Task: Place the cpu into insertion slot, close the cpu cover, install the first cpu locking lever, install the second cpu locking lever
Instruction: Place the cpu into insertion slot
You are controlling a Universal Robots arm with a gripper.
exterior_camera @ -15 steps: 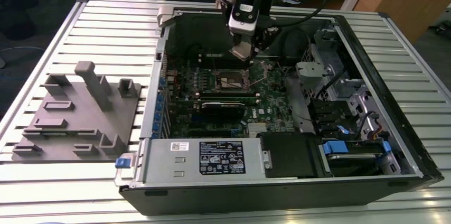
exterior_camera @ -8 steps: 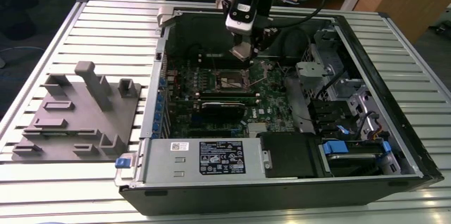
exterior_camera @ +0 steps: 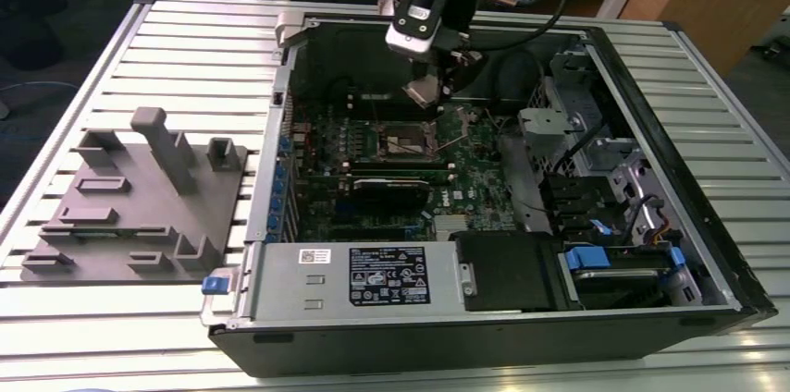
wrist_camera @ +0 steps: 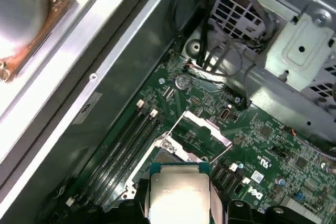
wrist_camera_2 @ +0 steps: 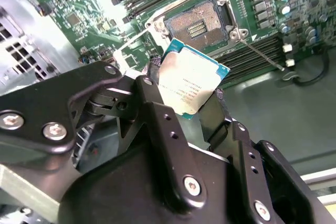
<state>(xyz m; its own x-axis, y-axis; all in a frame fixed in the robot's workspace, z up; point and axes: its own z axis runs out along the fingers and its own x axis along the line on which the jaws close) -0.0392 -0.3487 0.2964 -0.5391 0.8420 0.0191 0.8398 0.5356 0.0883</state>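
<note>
My gripper (wrist_camera_2: 185,94) is shut on the cpu (wrist_camera_2: 191,80), a pale silver square chip clamped by two opposite edges between black fingers (wrist_camera_2: 152,100). In the exterior view the gripper (exterior_camera: 426,91) hangs inside the open computer case, holding the cpu (exterior_camera: 421,90) a little above the green motherboard. The insertion slot (wrist_camera_2: 202,22), with its tan-gold centre and dark rim, lies bare just beyond the chip. The cpu cover (wrist_camera: 207,128) stands swung open at the slot's right side in the exterior view. A thin locking lever (wrist_camera_2: 262,53) sticks out unlatched beside the slot. In the first wrist view the cpu (wrist_camera: 178,190) partly hides the slot.
The case walls (exterior_camera: 277,142) enclose the board. Memory slots (wrist_camera: 123,145) run beside the socket, and a metal drive cage (exterior_camera: 580,124) with cables stands on the exterior view's right. The power supply (exterior_camera: 358,276) fills the near end. A grey fixture block (exterior_camera: 136,198) sits on the table outside.
</note>
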